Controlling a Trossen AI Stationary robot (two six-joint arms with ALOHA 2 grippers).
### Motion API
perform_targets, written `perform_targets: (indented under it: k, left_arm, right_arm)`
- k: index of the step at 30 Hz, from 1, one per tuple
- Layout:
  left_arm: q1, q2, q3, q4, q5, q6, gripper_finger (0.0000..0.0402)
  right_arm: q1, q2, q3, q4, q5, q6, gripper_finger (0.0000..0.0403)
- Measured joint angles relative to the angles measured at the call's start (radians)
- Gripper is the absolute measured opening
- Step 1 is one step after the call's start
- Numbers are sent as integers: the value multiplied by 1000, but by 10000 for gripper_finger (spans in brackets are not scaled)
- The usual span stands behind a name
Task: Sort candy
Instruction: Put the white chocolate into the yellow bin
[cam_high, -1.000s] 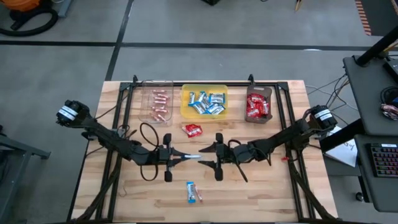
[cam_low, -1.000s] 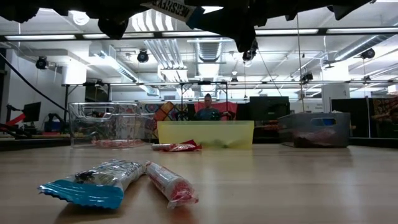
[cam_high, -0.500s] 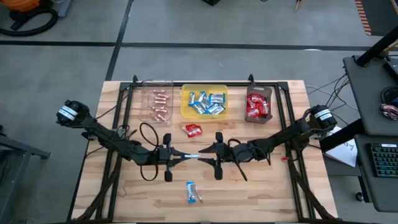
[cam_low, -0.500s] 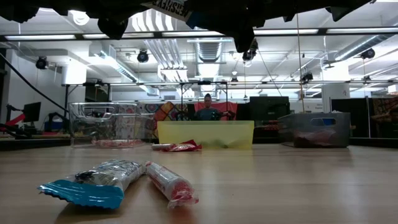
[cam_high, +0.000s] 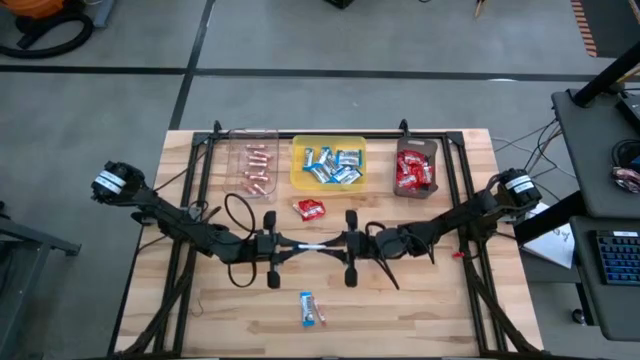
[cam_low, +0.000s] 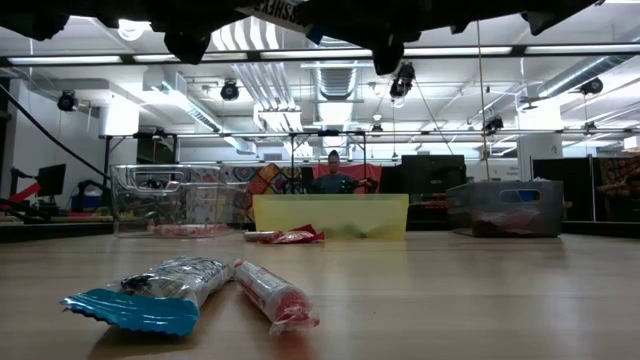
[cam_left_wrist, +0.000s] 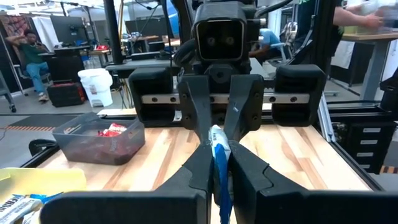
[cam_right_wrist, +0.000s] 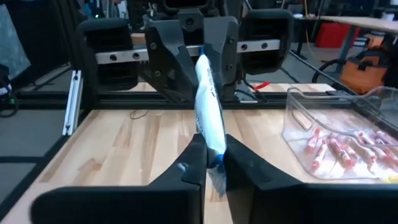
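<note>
Dark arm parts hang across the top edge, too cropped to make out a hand. Below and nearest the camera, a blue-and-white bar lies on the wooden surface, with a thin pinkish stick just beside it, the two close or touching at their far ends. Farther back, a red packet lies in front of the yellow tray. A clear tray and a dark tray flank the yellow one. A person shows beyond the yellow tray.
</note>
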Motion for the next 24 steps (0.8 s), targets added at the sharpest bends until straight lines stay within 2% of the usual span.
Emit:
perform_targets:
  k: [6,11,14,18,24]
  left_arm:
    - [0,-5,0,-2,1,0,20]
    - [1,-31,0,-39,-16,13,61]
    - [0,-65,0,-106,-81,17,91]
    - [0,-132,0,-250,-152,-4,125]
    - [0,-238,1,-450,-159,-109,150]
  right_arm:
    - [1,0,0,2,-1,-31,20]
    - [-11,-15,0,-6,-1,-33,19]
    - [-34,-49,0,-46,-1,-18,19]
    - [-96,-121,0,-166,6,89,19]
    - [-277,-198,0,-405,31,235,19]
